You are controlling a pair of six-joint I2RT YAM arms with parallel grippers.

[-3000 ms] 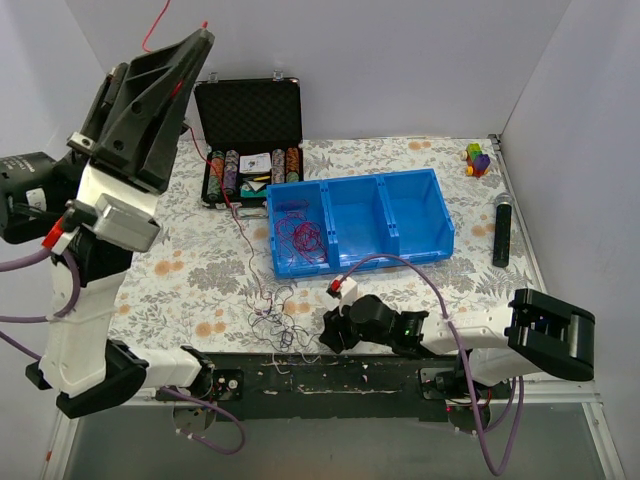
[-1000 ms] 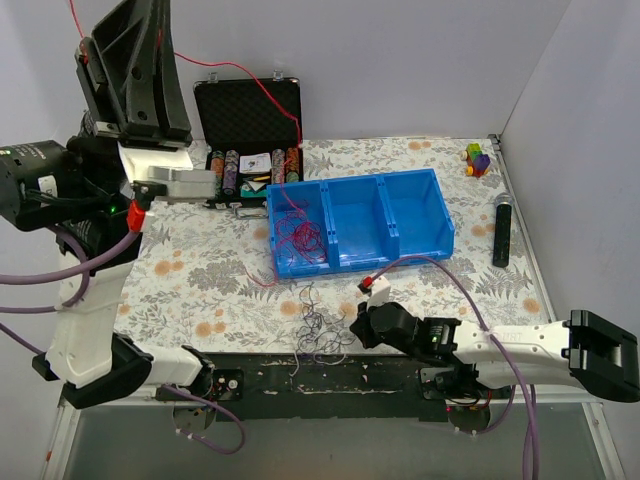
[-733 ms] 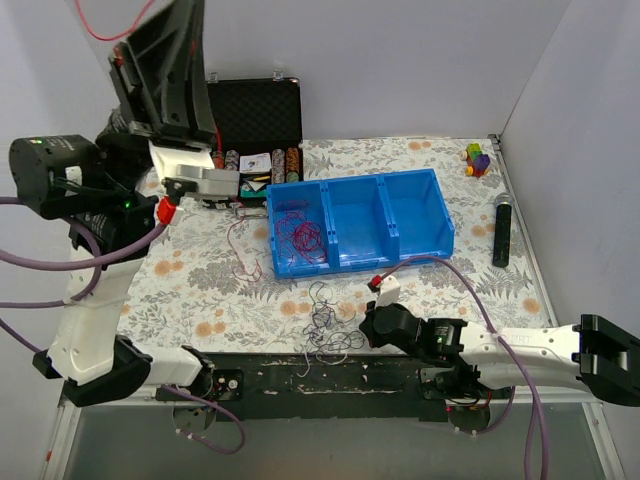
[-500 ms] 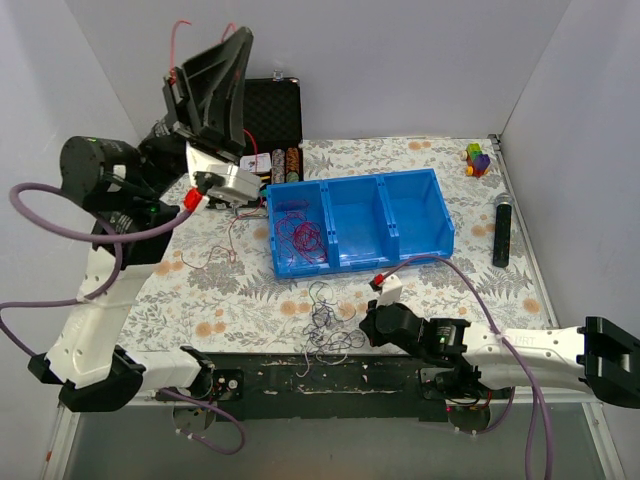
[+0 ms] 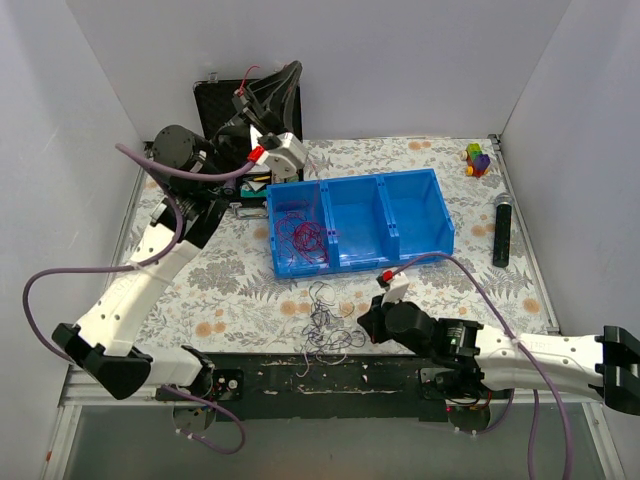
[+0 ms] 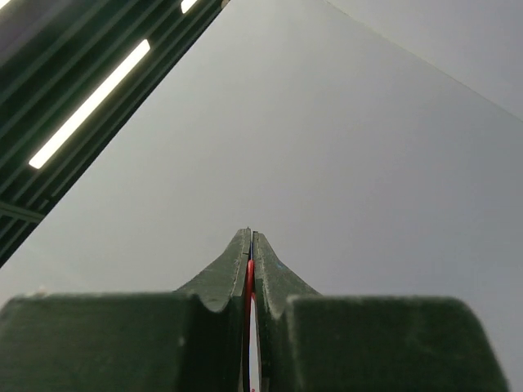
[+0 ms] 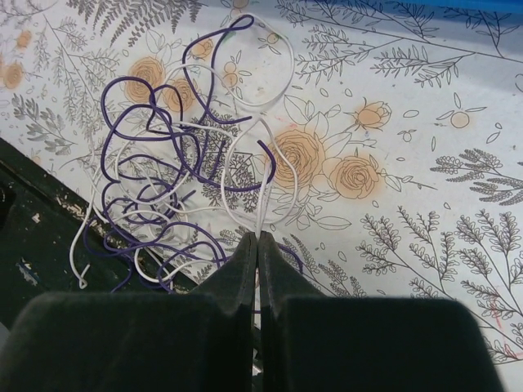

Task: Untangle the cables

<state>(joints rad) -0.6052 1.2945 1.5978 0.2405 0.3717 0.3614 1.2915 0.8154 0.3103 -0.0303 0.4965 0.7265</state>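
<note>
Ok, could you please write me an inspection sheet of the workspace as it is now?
Surface: floral table.
Job's things: purple and white tangle at the near edge; red and purple wires in the left compartment of the blue bin.
Clutter: black case, toy blocks, black cylinder.
Grippers: left gripper shut on a red wire, raised by the case; right gripper shut on a white wire of the tangle.
Cables: lilac hoses loop off both arms.
Surroundings: plain grey walls; dark ribbed ceiling with strip lights.
</note>
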